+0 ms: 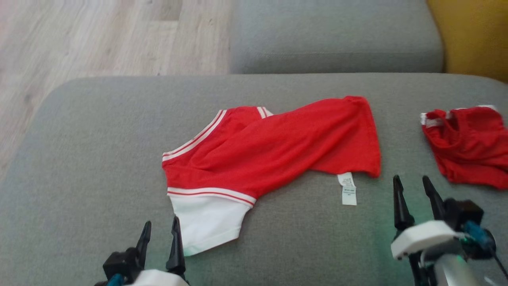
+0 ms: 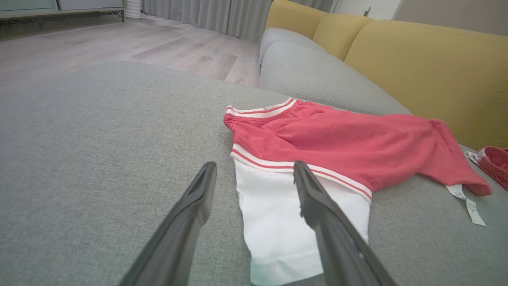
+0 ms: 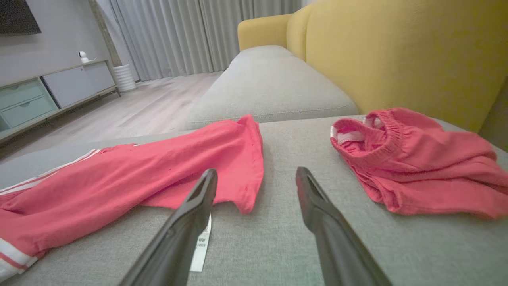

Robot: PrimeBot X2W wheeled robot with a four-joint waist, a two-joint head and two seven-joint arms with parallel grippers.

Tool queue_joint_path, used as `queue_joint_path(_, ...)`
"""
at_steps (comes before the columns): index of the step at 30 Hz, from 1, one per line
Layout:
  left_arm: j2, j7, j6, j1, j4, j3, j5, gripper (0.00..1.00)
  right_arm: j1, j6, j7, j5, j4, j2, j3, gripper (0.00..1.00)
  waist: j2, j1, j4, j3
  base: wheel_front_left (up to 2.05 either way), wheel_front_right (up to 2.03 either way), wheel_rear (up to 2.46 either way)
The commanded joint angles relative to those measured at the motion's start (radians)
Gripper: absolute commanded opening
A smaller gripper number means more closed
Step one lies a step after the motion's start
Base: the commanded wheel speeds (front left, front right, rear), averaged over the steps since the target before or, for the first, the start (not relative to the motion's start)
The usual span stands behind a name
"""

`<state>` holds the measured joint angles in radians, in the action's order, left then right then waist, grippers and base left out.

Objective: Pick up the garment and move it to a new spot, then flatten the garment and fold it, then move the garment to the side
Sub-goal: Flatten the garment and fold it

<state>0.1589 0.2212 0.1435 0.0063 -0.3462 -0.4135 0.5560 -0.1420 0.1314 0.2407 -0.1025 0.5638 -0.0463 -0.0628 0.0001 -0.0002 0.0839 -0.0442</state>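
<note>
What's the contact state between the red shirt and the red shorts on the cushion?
Apart. Head view shows bare grey cushion between the red shirt hem and the red shorts; right wrist view shows the same gap.

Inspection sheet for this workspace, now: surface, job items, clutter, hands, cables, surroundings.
Surface: grey sofa cushion, bare around the clothes.
Job's things: red shirt, twisted, not flat; white sleeve nearest the robot; care label poking out.
Clutter: second red garment, crumpled, at the right.
Hands: left hand open, empty; right hand open, empty, near the label.
Cables: blue lead at the right wrist.
Surroundings: wood floor, yellow backrest.
</note>
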Motion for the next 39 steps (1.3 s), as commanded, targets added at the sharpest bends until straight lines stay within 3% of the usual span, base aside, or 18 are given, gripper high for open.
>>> queue_joint_path(1,0.016,0.011,-0.003,-0.03,0.023,0.042,0.004,1.0,-0.017,-0.001,0.015,-0.011,-0.055,-0.004,0.038,1.0,-0.0001,0.0002,-0.01,-0.013,0.0,0.0,0.0)
queue_joint_path(13,0.035,0.015,0.01,0.002,0.03,0.061,0.023,1.0,0.107,-0.001,-0.05,-0.054,-0.211,-0.004,0.12,1.0,-0.0001,0.0002,-0.018,-0.041,0.0,0.0,0.0)
queue_joint_path(39,0.047,0.011,0.02,0.0,0.049,0.042,0.025,1.0,0.149,-0.001,-0.075,-0.061,-0.252,-0.004,0.14,1.0,-0.0001,0.0002,-0.01,-0.046,0.0,0.0,0.0)
